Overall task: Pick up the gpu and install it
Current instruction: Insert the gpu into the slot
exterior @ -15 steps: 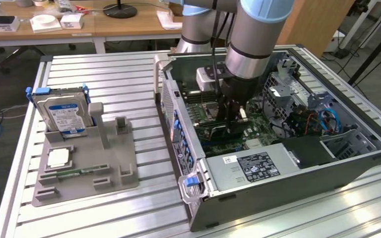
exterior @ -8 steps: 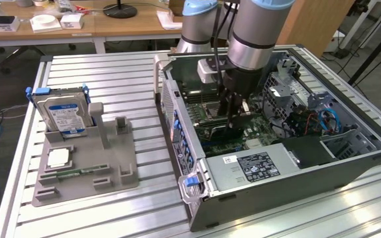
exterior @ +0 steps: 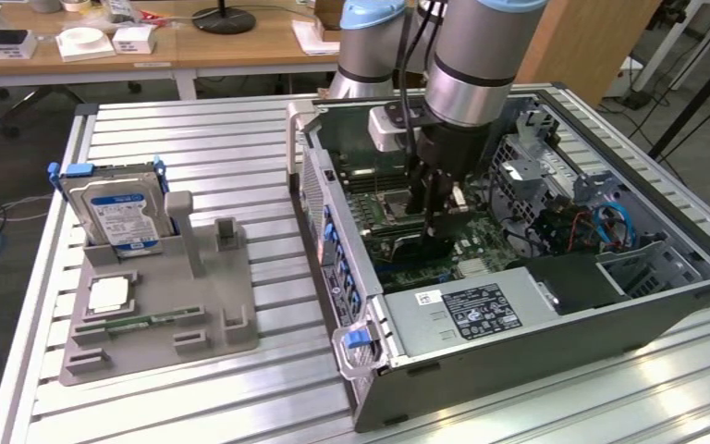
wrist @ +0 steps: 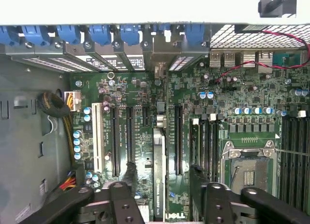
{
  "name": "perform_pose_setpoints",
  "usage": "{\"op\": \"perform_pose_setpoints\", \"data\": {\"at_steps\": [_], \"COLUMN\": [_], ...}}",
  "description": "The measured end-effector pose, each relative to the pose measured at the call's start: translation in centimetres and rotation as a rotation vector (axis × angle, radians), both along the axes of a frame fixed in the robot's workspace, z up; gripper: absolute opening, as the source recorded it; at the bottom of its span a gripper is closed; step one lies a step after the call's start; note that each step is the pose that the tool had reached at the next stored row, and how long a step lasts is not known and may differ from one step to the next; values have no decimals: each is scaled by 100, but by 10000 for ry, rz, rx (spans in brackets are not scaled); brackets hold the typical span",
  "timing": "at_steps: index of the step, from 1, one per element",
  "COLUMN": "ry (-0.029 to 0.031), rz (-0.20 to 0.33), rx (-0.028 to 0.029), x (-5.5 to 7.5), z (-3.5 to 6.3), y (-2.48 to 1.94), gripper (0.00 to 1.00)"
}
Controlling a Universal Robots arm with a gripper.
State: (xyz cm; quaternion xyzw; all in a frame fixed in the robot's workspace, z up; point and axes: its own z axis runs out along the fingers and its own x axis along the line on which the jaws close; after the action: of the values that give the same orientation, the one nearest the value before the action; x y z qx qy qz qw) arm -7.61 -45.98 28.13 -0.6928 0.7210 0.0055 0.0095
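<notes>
Both claw fingers apart, astride gpu

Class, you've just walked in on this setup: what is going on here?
A robot arm reaches down into an open computer case. Its gripper is open, with a finger on either side of the gpu, which stands on edge on the motherboard, apparently in a slot. A hard drive stands in a grey holder beside the case.
</notes>
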Motion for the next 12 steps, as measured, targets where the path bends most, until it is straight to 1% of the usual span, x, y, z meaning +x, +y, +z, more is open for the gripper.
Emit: {"op": "perform_pose_setpoints", "data": {"at_steps": [1,2,3,4,7,8,9,10,12], "ry": [0,0,1,1,0,0,0,0,0], "rz": [0,0,0,0,0,0,0,0,-1], "rx": [0,-1,-1,-1,-1,0,0,0,0], "x": [0,0,0,0,0,0,0,0,0], "z": [0,1,2,2,3,3,4,4,5], "y": [0,0,0,0,0,0,0,0,0], "gripper": [49,49,43,43,25,25,20,20,11]}}
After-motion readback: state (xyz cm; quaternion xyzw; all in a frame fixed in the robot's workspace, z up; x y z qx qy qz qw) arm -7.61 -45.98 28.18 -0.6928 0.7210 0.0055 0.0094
